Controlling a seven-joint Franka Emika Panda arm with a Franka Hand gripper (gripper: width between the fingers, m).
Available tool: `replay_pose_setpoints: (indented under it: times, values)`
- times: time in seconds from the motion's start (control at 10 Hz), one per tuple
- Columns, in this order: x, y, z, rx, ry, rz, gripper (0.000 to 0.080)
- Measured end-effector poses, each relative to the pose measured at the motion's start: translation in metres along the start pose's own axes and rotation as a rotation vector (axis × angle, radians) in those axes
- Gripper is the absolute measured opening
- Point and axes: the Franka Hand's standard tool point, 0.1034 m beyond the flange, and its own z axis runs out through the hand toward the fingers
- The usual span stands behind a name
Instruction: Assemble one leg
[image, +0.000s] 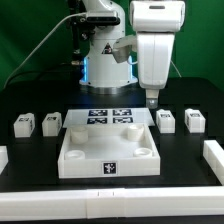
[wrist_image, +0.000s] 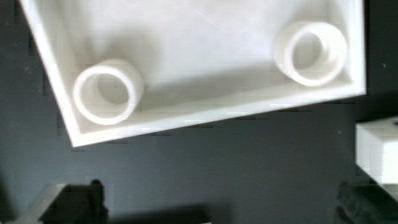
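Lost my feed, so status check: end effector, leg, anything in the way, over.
End effector open, empty, above bare table beside tabletop. Nearest leg loose beside tabletop, ungrasped. Path to it looks clear.

- The white Franka arm (image: 103, 12) rises at the back, upper links folding forward.
- Its bulky white wrist housing (image: 158, 40) points straight down.
- The two-finger gripper (image: 151, 98) hangs vertical beneath it, tips well above the surface.
- In the wrist view, the dark fingers (wrist_image: 80, 203) sit far apart, jaws spread wide.
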Motion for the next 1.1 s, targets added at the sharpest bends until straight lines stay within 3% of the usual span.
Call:
replay_pose_setpoints:
  times: [0.3, 0.4, 0.6, 0.8, 1.1]
  values:
    - [-0.002, -0.002, 0.002, 0.003, -0.001, 0.000, 0.0650]
    - [-0.015, -0.015, 0.013, -0.014, 0.007, -0.058, 0.0650]
    - [-0.055, -0.054, 0.040, -0.035, 0.020, -0.148, 0.0650]
    - [-0.070, -0.060, 0.060, -0.005, 0.026, -0.122, 0.0650]
    - [-0.069, -0.057, 0.089, 0.030, 0.035, -0.115, 0.0650]
